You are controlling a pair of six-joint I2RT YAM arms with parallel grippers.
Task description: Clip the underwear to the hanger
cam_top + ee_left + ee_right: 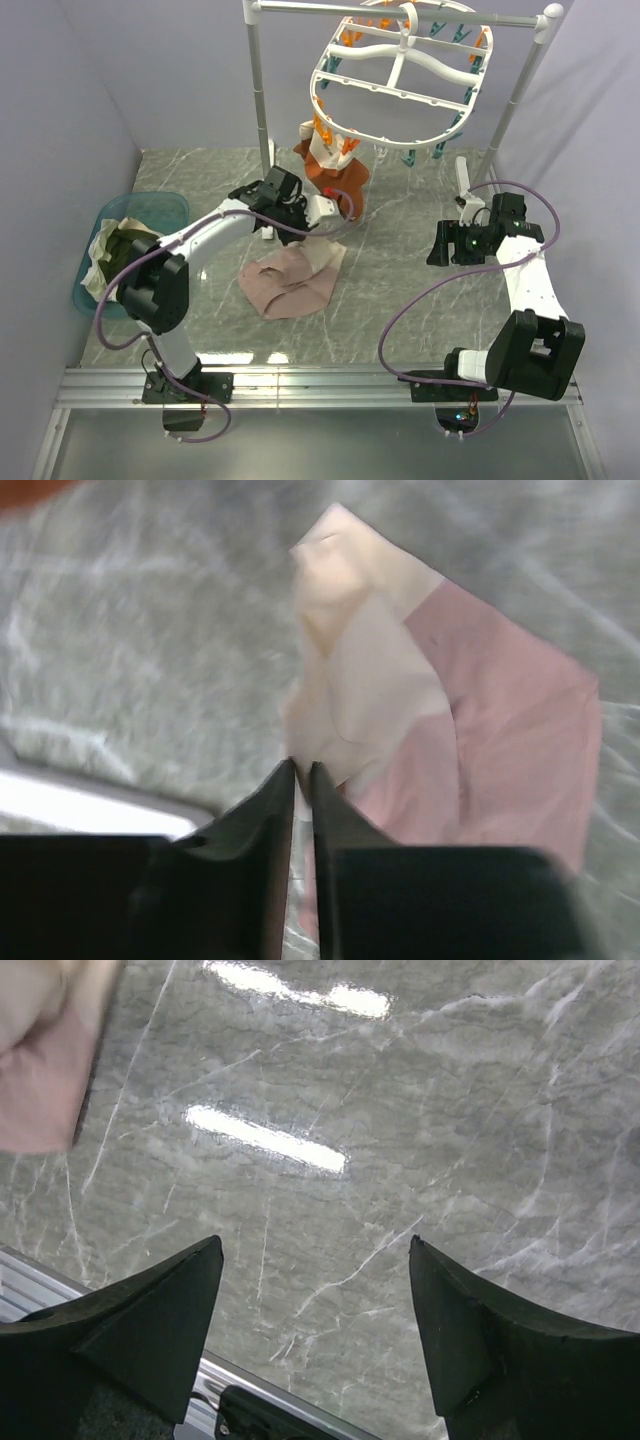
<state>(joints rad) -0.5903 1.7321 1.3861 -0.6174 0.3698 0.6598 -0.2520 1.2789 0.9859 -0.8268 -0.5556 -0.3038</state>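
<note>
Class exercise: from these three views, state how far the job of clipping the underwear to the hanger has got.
Done: nothing yet; the pale pinkish-beige cloth underwear lies on the marble table, apart from the white oval plastic hanger. In hand: the left end effector is shut at its lighter waistband edge, holding nothing; the right end effector hangs open above the table. Remaining: lift and peg it.

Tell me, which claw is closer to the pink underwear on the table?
Left. The left gripper sits right at the upper edge of the underwear; the right gripper, open, hangs well off to the side above the marble table.
</note>
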